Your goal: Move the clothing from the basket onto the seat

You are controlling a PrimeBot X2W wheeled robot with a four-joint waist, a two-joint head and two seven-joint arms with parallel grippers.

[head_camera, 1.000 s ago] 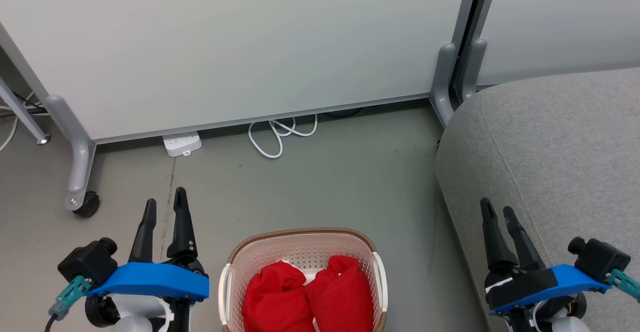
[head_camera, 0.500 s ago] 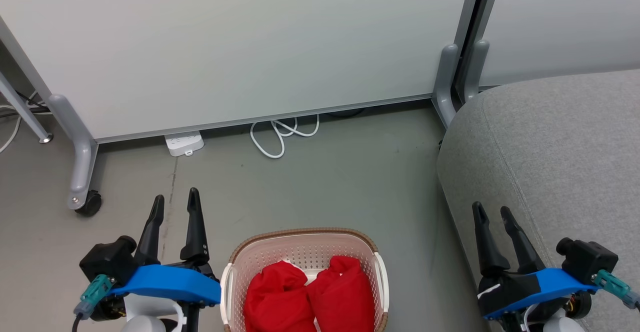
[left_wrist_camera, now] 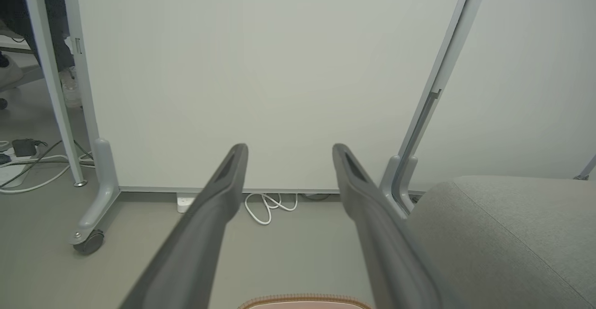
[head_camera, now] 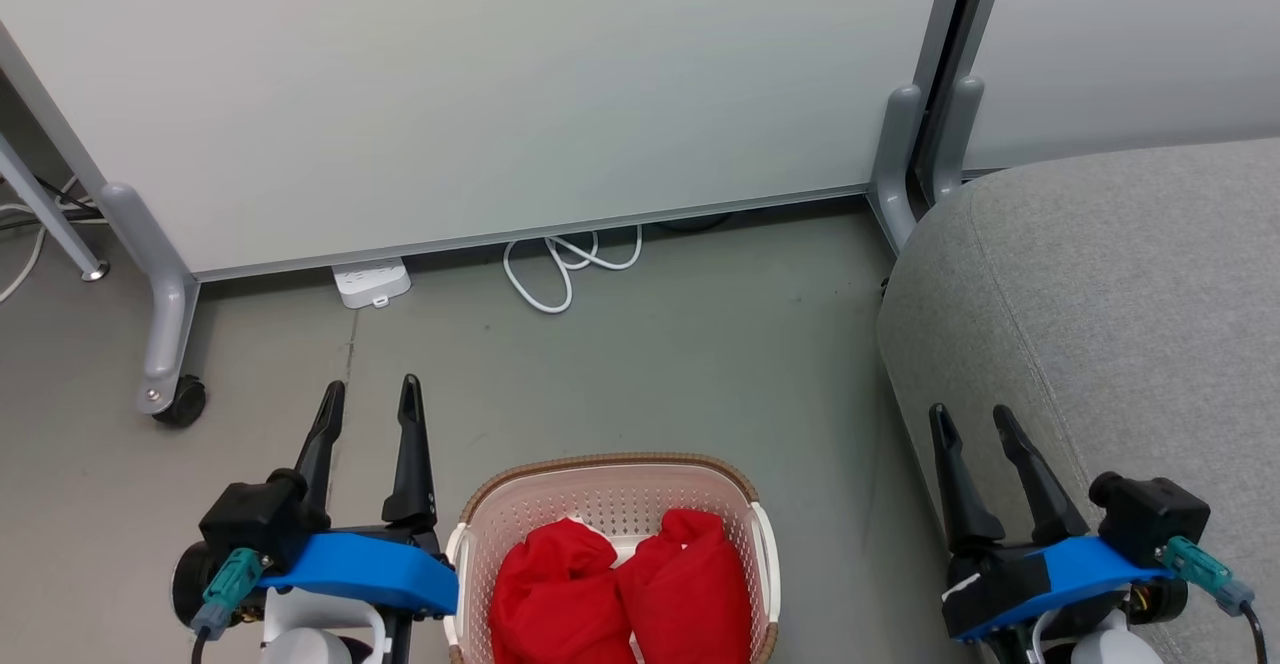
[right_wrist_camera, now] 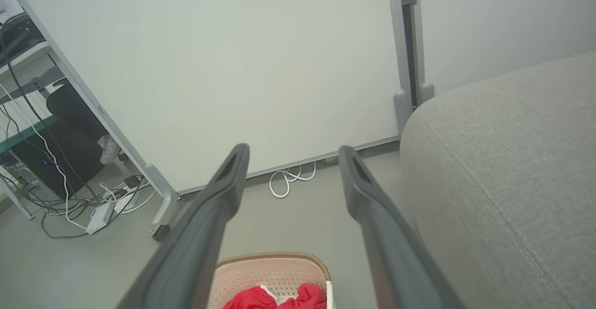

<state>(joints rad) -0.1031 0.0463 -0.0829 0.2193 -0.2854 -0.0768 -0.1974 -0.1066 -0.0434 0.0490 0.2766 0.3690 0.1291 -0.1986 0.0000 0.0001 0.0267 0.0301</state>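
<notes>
Two bundles of red clothing (head_camera: 620, 594) lie side by side in the cream perforated basket (head_camera: 604, 471) on the floor at the bottom centre of the head view. The right wrist view shows the clothing (right_wrist_camera: 274, 298) and basket (right_wrist_camera: 270, 263) too. The grey seat (head_camera: 1120, 294) fills the right side. My left gripper (head_camera: 369, 396) is open and empty, just left of the basket. My right gripper (head_camera: 970, 421) is open and empty, in front of the seat's near left edge. In the left wrist view only the basket's brown rim (left_wrist_camera: 305, 299) peeks in, with the seat (left_wrist_camera: 507, 239) at right.
White partition panels (head_camera: 480, 84) on grey feet stand behind the basket, one foot with a caster (head_camera: 180, 402) at left. A white power strip (head_camera: 371, 282) and a looped white cable (head_camera: 565, 264) lie on the grey floor. More cables (right_wrist_camera: 93, 202) lie at left.
Both grippers have drifted inward toward the basket, the left one more, and stay open. The head view has shifted slightly. The clothing has not moved.
</notes>
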